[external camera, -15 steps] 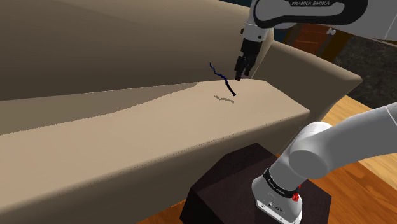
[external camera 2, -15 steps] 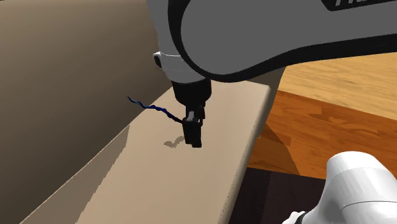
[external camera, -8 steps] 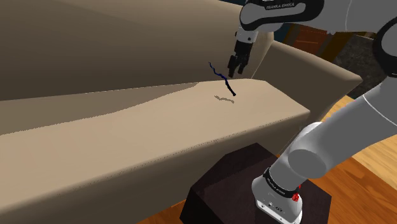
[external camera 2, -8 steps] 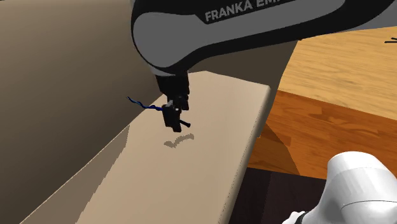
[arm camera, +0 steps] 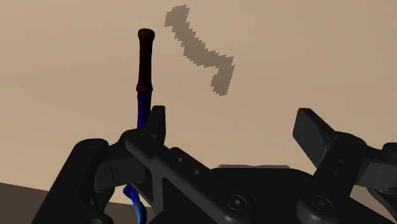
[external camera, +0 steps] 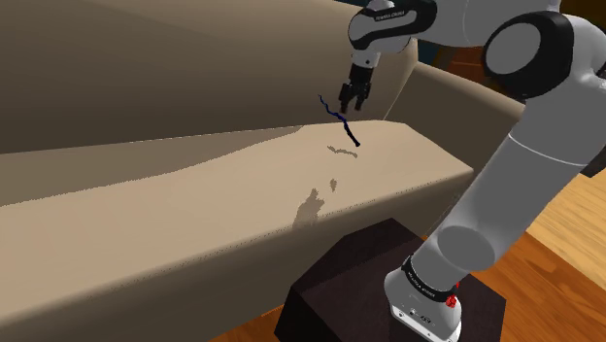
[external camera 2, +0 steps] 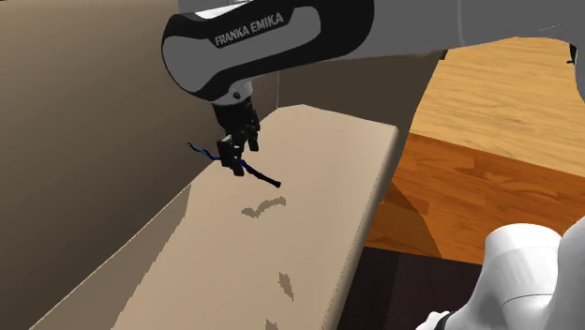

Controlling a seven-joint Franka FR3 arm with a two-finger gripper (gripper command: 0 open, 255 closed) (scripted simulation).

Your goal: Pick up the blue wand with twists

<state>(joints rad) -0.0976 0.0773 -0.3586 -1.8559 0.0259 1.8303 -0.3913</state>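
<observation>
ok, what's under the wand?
Its own shadow on the beige cushion; the wand hangs clear above it. In the wrist view the tool covers the wand's middle.

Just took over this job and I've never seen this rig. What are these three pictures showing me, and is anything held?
A white robot arm on a dark box stand reaches over a beige sofa. One picture is taken beside the stand, one looks along the seat, and one looks out from the hand itself. The black gripper is open. The blue twisted wand, dark at one end, runs alongside one finger, not between the two, so nothing is held.
</observation>
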